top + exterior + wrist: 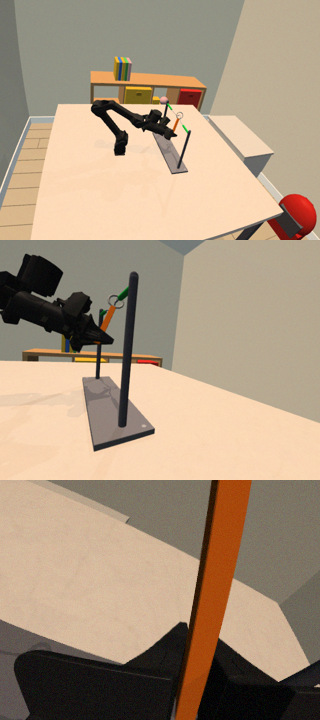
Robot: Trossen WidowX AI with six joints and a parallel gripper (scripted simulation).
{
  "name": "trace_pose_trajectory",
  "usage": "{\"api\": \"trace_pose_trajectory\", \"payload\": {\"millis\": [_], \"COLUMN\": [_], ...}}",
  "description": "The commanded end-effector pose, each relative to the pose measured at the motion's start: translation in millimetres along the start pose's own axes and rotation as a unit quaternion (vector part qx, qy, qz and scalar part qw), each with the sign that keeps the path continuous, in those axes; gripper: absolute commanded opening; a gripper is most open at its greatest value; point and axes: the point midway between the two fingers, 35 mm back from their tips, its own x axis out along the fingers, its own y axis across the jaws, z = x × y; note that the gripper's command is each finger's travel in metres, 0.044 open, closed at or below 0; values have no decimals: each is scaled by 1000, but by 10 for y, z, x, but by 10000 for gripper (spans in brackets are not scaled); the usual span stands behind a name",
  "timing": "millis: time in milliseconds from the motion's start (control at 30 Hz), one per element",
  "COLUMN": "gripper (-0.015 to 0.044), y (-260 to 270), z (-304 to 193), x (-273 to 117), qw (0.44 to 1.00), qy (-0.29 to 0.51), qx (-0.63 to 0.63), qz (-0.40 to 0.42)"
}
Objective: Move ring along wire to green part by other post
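Note:
My gripper (174,134) (109,340) (190,631) is shut on the lower part of the orange handle (176,125) (108,318) (218,575). The handle slants up to the ring (182,115) (108,299). The ring is around the thin grey wire, between the green parts and closer to the near one; whether it touches the wire is too small to tell. The near green part (185,128) (123,293) joins the near post (184,149) (127,348). The far green part (169,106) (103,313) is beside the far post (165,111) (98,361). Ring and wire are outside the wrist view.
Both posts stand on a grey base plate (177,160) (103,426) on the table (103,193) (219,446). The arm reaches in from the left in the top and exterior views. A shelf (155,78) with books and boxes stands behind the table. A pale cabinet (240,136) is at the right.

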Motion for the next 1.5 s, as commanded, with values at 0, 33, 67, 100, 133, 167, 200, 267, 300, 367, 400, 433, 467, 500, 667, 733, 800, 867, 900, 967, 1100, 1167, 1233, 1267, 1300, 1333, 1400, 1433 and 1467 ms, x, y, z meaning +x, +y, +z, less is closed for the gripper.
{"api": "trace_pose_trajectory", "payload": {"millis": [0, 33, 67, 100, 133, 167, 200, 267, 300, 367, 400, 433, 467, 500, 667, 733, 800, 867, 900, 967, 1100, 1167, 1233, 1267, 1300, 1333, 1400, 1433, 1467], "gripper": [-150, -150, -150, -150, -150, -150, -150, -150, -150, -150, -150, -150, -150, -150, -150, -150, -150, -150, -150, -150, -150, -150, -150, -150, -150, -150, -150, -150, -150], "y": [-110, -128, -148, -163, -175, -186, -193, -191, -189, -176, -163, -148, -132, -117, 14, 58, 124, 195, 232, 304, 442, 506, 564, 591, 617, 643, 688, 709, 730], "z": [31, 32, 33, 33, 33, 34, 32, 25, 22, 13, 6, 0, -7, -13, -49, -57, -66, -73, -75, -76, -66, -57, -45, -38, -31, -24, -9, -2, 5], "x": [2, 2, 3, 4, 5, 5, 7, 8, 9, 10, 10, 10, 10, 10, -5, -12, -25, -40, -49, -69, -112, -135, -158, -169, -180, -191, -211, -221, -230], "qw": [998, 997, 996, 995, 994, 993, 992, 991, 991, 991, 991, 991, 991, 991, 994, 994, 994, 994, 993, 992, 987, 984, 981, 979, 977, 976, 973, 971, 970], "qy": [-5, -5, -5, -5, -5, -5, -5, -5, -4, -4, -3, -2, -1, -1, 5, 7, 10, 13, 15, 18, 24, 27, 29, 30, 31, 32, 34, 35, 35], "qx": [-61, -72, -86, -97, -106, -115, -123, -130, -133, -134, -132, -130, -127, -124, -89, -76, -56, -34, -22, 0, 44, 64, 82, 90, 98, 106, 119, 125, 131], "qz": [-2, -1, 0, 1, 2, 3, 6, 12, 15, 22, 26, 31, 35, 40, 71, 80, 93, 108, 115, 129, 154, 166, 176, 181, 185, 189, 196, 199, 202]}}
